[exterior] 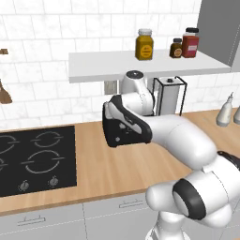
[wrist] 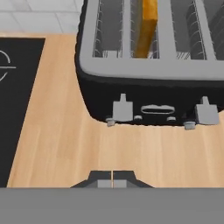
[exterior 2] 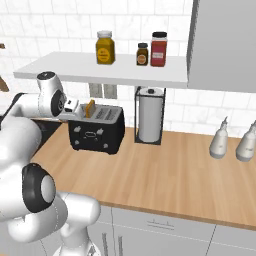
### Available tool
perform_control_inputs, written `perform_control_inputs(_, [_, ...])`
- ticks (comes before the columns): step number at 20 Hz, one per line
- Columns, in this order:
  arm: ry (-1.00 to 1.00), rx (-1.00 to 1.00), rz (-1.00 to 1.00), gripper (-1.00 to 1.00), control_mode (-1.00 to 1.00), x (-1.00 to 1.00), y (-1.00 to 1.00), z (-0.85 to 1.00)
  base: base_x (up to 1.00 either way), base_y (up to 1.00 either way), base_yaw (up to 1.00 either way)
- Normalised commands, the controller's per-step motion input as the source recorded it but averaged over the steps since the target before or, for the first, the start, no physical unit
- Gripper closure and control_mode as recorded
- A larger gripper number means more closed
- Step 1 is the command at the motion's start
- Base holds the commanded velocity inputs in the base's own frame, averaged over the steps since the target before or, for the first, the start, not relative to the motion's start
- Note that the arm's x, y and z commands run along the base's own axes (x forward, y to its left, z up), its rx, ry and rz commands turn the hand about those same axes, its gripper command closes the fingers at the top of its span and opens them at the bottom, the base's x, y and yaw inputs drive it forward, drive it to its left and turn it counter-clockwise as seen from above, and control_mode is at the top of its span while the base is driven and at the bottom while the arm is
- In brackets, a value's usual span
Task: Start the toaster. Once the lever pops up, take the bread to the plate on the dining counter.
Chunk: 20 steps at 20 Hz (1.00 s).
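The black four-slot toaster [exterior 2: 97, 131] stands on the wooden wall counter, left of a paper towel holder. A golden slice of bread [wrist: 145, 27] stands upright in one of its slots and pokes out at the top [exterior 2: 90, 108]. The small levers sit on the front of the toaster, as two grey tabs. My gripper [wrist: 113, 178] is shut, fingertips together with nothing between them, above the counter just in front of the toaster. From the right base view the hand [exterior 2: 75, 105] hovers at the toaster's upper left corner. The plate and dining counter are out of view.
A black cooktop [exterior: 33, 159] lies left of the toaster. The paper towel holder [exterior 2: 150, 120] stands to its right, with two pale bottles [exterior 2: 220, 137] further right. A white shelf [exterior 2: 105, 70] with jars hangs low over the toaster.
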Motion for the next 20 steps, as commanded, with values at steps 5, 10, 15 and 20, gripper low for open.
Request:
perform_control_inputs(5, [-0.06, 0.00, 0.00, 1.00, -1.00, 0.21, 0.00, -0.25, 0.00, 0.00, 0.00])
perform_control_inputs(10, [-0.04, 0.00, 0.00, 1.00, -1.00, 0.15, -0.01, -0.20, 0.00, 0.00, 0.00])
perform_control_inputs(15, [-0.01, 0.00, 0.00, 1.00, -1.00, 0.19, -0.08, -0.22, 0.00, 0.00, 0.00])
perform_control_inputs(20, [-0.02, 0.00, 0.00, 1.00, -1.00, 0.26, -0.02, -0.12, 0.00, 0.00, 0.00])
